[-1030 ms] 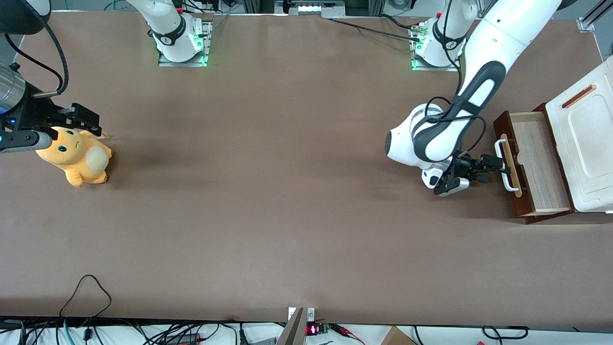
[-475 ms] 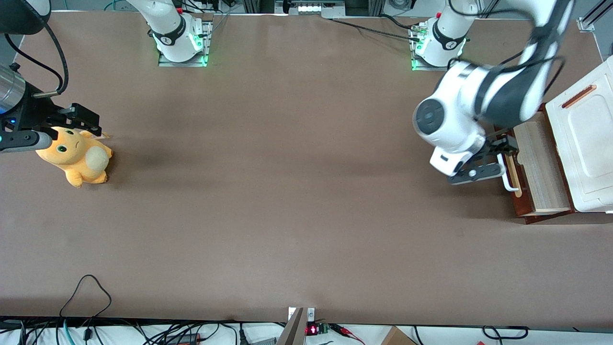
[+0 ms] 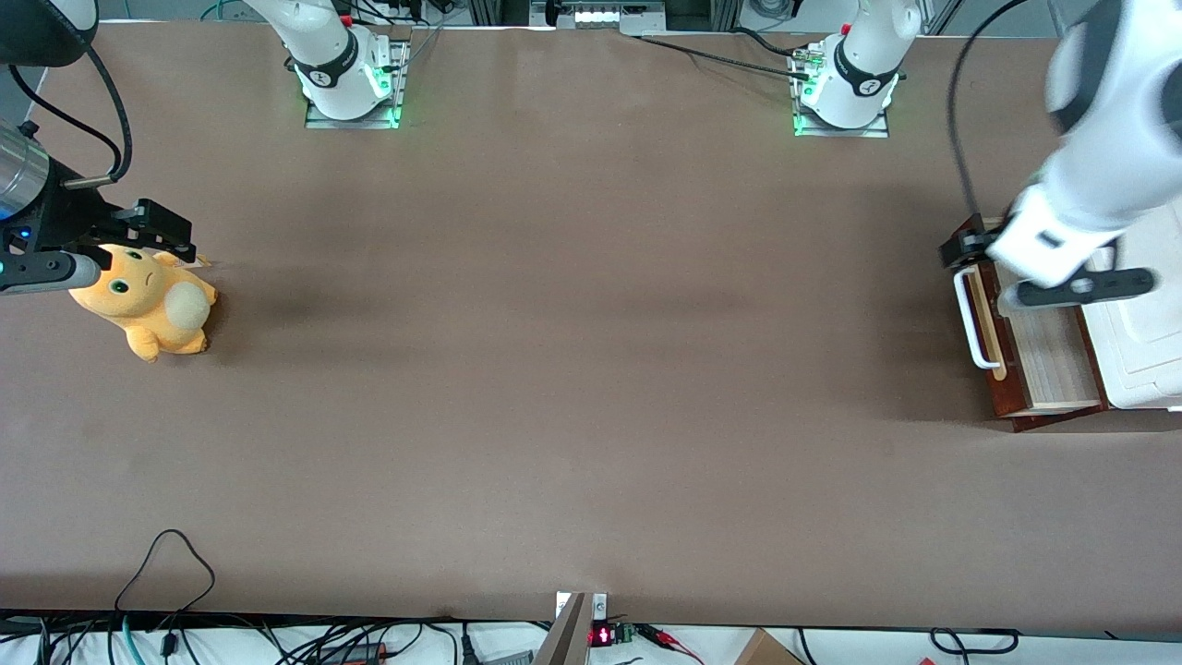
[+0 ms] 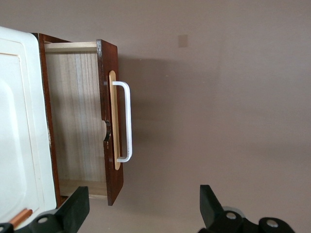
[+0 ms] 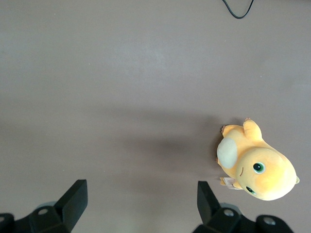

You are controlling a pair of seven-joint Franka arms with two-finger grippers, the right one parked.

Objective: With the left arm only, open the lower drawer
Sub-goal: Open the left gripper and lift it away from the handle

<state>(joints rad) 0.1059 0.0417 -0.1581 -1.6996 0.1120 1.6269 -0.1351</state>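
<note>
The lower drawer [image 3: 1053,365] stands pulled out of the white cabinet [image 3: 1145,356] at the working arm's end of the table, and its pale plywood box shows. Its dark reddish-brown front carries a white bar handle [image 3: 970,319] on a tan strip. The left arm [image 3: 1099,157] is raised high over the drawer and cabinet. My gripper [image 3: 962,249] hangs above the end of the drawer front farther from the front camera, touching nothing. In the left wrist view the drawer [image 4: 77,121], its handle [image 4: 127,121] and the open, empty gripper [image 4: 141,213] show from above.
An orange plush toy [image 3: 143,300] lies toward the parked arm's end of the table and also shows in the right wrist view as the plush toy [image 5: 257,167]. A black cable loop [image 3: 166,554] lies near the table's front edge. The cabinet lid [image 4: 22,121] covers the drawer's inner part.
The gripper has let go of the white handle, risen, and swung toward the cabinet and away from the front camera. The drawer stays pulled out where it was.
</note>
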